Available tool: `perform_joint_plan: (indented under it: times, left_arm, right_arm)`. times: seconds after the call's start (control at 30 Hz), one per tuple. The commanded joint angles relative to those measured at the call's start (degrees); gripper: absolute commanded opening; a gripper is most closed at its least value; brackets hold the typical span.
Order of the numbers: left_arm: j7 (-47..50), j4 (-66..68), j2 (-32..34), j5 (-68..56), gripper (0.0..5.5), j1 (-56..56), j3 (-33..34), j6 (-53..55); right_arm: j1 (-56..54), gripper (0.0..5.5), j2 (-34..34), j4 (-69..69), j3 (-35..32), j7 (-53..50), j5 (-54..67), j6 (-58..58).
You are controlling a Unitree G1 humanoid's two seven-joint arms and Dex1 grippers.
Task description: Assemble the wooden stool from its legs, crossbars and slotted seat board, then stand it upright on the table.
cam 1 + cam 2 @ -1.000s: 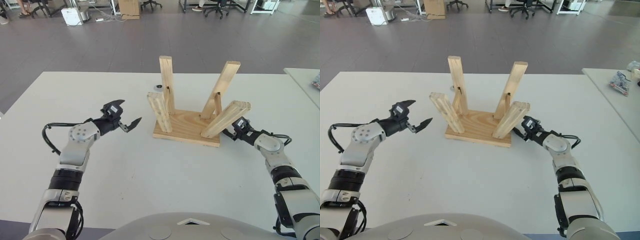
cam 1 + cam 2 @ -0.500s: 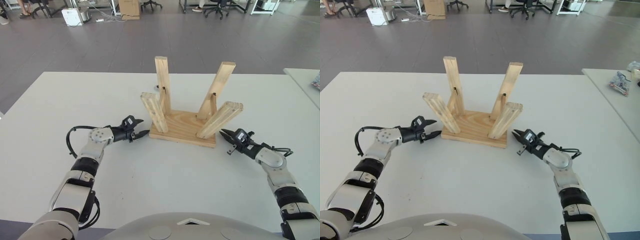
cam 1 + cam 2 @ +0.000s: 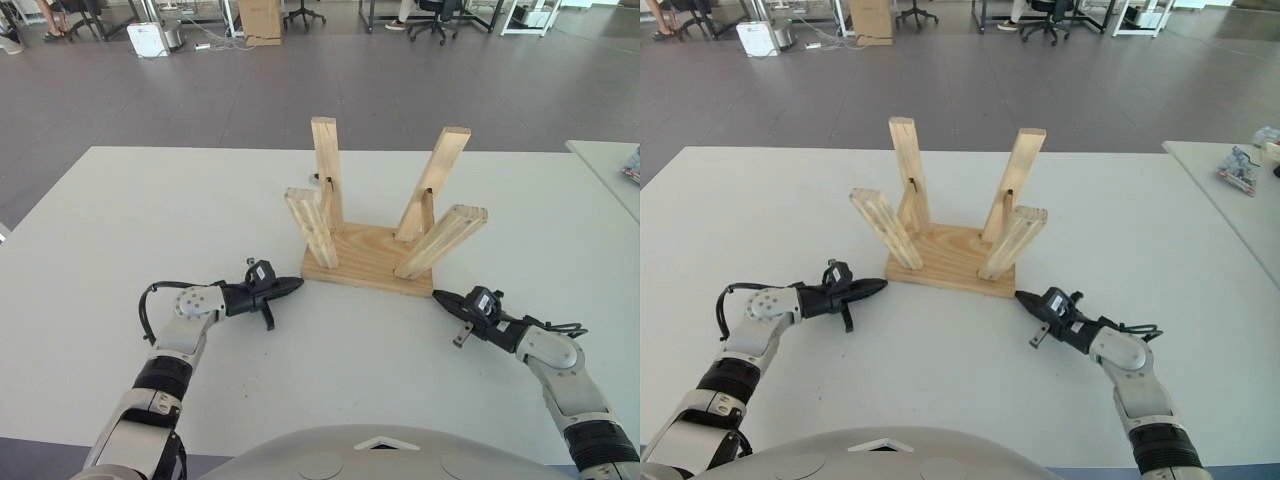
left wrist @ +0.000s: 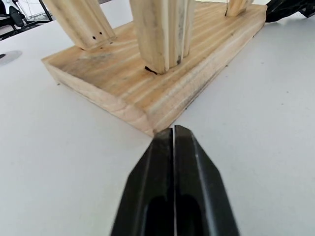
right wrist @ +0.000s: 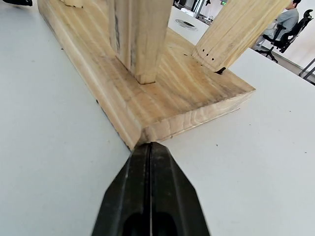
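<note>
Grippers both clenched, empty: left gripper tip at seat board near-left corner, right gripper at near-right. Stool inverted mid-table, legs up. Prob. flip step; nxt needs fingers opened, firm hold on board.

Grey floor; office chairs, cardboard box beyond white table.

No legible text anywhere.
</note>
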Motion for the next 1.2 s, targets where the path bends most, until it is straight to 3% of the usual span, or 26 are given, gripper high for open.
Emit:
perform_joint_plan:
  times: [0.03,0.2,0.33,0.47,0.77,0.97,1.2]
  left_arm:
    - [-3.7,3.9,6.7,2.7,0.02,2.8,-0.2,-0.8]
    - [-1.8,16.1,13.8,6.7,0.02,-4.0,1.2,-6.6]
    - [2.0,23.9,8.4,8.4,0.02,-13.9,-0.2,-8.2]
    - [1.5,25.5,3.5,9.0,0.02,-15.1,-1.9,-9.6]
    - [0.7,17.4,1.3,8.5,0.02,-10.2,-3.6,-9.6]
    - [0.1,4.0,-1.2,6.6,0.02,-8.7,-5.2,-5.1]
    - [-0.9,-6.3,0.7,6.4,0.02,-5.6,-6.6,-1.5]
  right_arm:
    - [-0.6,0.00,-0.5,0.0,0.0,1.0,0.1,1.0]
    - [-1.5,0.00,-0.6,1.5,-0.1,1.2,-0.5,0.6]
    - [-3.3,0.00,-0.7,2.8,0.3,1.4,-1.1,0.5]
    - [-6.1,0.00,-1.1,4.8,0.5,2.0,-1.7,0.3]
    - [-5.1,0.00,-0.6,0.6,2.2,3.0,-2.3,0.4]
    - [-4.7,0.00,0.1,-8.6,4.3,3.4,-1.1,4.9]
    - [-4.1,0.00,-0.1,-10.4,3.9,3.0,-0.4,6.4]
